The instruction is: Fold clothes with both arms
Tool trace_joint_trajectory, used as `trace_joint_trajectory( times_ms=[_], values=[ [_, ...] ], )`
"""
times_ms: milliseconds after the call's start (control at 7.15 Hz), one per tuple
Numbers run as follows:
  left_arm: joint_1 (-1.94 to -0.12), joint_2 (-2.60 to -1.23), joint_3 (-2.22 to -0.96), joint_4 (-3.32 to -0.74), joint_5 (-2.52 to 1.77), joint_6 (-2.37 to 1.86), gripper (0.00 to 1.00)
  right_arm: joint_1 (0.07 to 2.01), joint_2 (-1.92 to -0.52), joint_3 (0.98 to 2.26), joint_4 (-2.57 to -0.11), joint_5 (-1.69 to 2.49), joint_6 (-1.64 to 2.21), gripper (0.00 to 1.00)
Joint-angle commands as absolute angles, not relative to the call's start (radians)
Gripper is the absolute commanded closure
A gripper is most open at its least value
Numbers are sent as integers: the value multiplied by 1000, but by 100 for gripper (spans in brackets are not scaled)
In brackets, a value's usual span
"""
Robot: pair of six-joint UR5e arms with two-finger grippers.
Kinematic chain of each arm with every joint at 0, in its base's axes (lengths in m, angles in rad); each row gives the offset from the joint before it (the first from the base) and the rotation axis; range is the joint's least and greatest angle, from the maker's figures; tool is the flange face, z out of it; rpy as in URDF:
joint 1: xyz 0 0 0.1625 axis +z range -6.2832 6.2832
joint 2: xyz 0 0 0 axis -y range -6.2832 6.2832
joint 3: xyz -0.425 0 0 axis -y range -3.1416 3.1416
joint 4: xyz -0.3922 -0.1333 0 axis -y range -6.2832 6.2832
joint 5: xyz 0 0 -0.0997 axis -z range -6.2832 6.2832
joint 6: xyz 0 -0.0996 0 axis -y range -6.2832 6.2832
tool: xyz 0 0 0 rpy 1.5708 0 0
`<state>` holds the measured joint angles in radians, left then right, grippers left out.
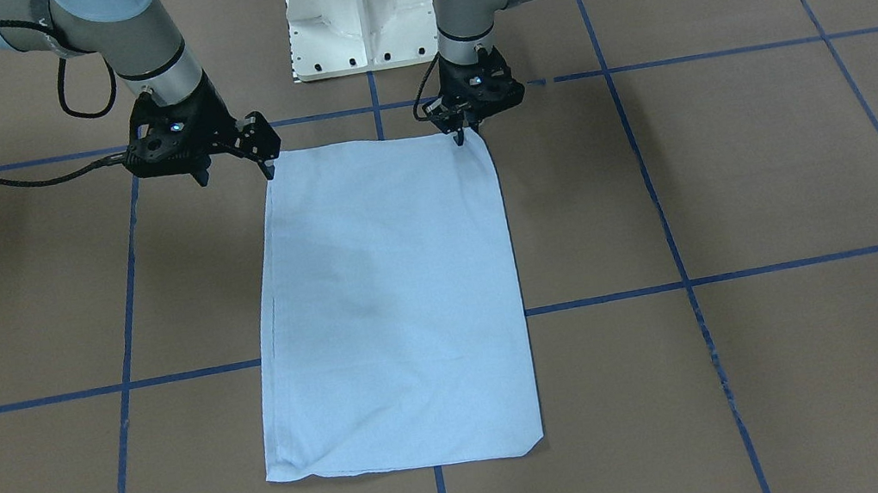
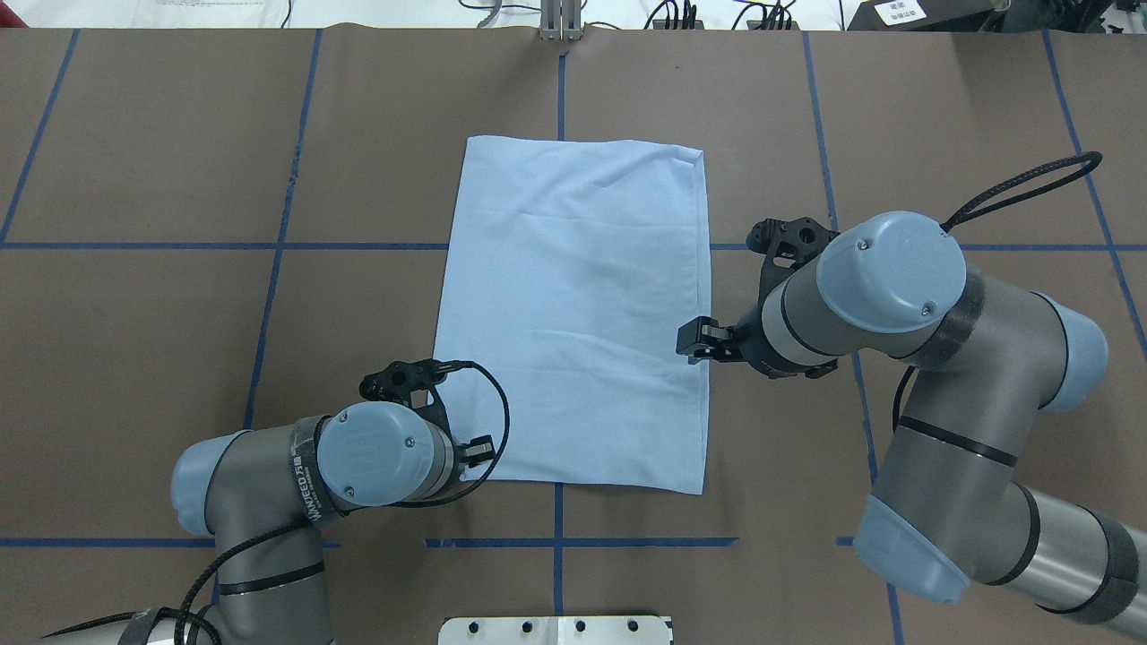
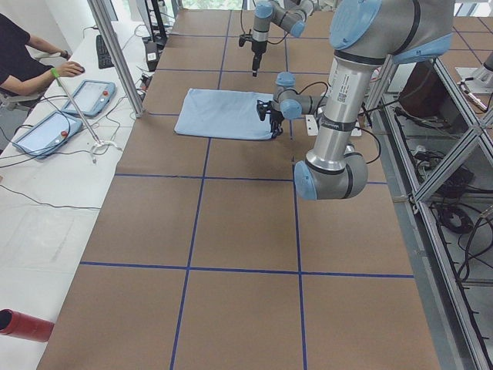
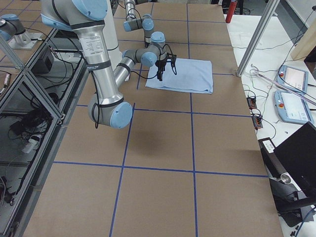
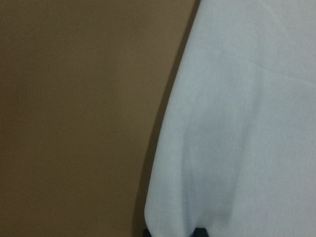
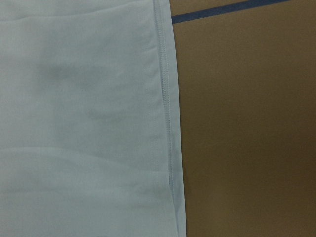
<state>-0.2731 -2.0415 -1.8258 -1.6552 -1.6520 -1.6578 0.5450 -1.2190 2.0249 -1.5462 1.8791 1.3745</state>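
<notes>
Fingers of the left gripper (image 1: 466, 136) point straight down at the T-shirt (image 2: 573, 313), at the left corner of the end nearest the robot's base. They look drawn close together. The left wrist view shows two dark fingertips (image 5: 200, 232) at the bottom of the frame with pale cloth between them, but whether they truly pinch the fabric cannot be told. Coming down vertically at the very corner makes sense, since that is where a thin layered edge can be caught without dragging the rest.

The shirt lies in the middle of the table (image 2: 179, 179), folded into a tidy rectangle with the sleeves tucked out of sight and a plain side up. No print or label shows. A few soft creases cross it, yet it sits flat, its long sides running away from the robot. That layout suits folding the near end over the far end, which is probably the step in hand.

On the right, the right gripper (image 1: 236, 172) hangs beside the opposite near corner with its fingers spread wide, holding nothing. Its wrist camera looks down on the stitched hem (image 6: 165, 98) and the bare table beside it, so it seems to sit a little above the edge. Mirroring the left arm would let both corners rise together and keep the fold square. An uneven catch would likely skew it.
</notes>
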Motion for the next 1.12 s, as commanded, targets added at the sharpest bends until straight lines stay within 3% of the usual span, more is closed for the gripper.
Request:
trace_joint_trajectory(
  times_ms=[0,420,979],
  values=[
    [-273,-2043,-1836,-1655,-1651,-1658,100,546,-1218,2026,-1546,1879,1374,0],
    [-275,-2042,-1886,-1652,-1651,-1660,100,540,-1224,2036,-1542,1879,1402,0],
    [-258,-2054,-1934,-1652,-1658,-1660,100,295,-1195,2005,-1543,1730,1844,0]
  ],
)
